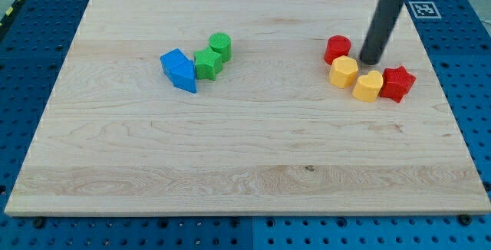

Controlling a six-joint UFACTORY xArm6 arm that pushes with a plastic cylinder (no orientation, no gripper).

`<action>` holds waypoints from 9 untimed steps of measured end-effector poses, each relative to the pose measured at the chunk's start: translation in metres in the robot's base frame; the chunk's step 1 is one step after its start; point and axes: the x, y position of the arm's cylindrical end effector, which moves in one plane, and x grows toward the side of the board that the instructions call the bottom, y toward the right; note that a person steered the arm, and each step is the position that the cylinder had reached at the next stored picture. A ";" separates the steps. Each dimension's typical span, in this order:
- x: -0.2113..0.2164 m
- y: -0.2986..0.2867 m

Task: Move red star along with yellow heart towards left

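The red star [397,83] lies at the view's right, touching the yellow heart [368,86] on its left. A yellow hexagon block [344,71] sits just left of the heart, and a red cylinder-like block [337,49] is above it. My tip [371,61] rests on the board just above the yellow heart, between the red cylinder and the red star, close to the yellow hexagon's right side.
A blue block group [179,70] lies left of centre, touching a green star [207,63], with a green cylinder [220,46] just above it. The wooden board [230,150] sits on a blue pegboard table; a marker tag [423,8] is at top right.
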 end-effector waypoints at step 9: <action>0.069 -0.038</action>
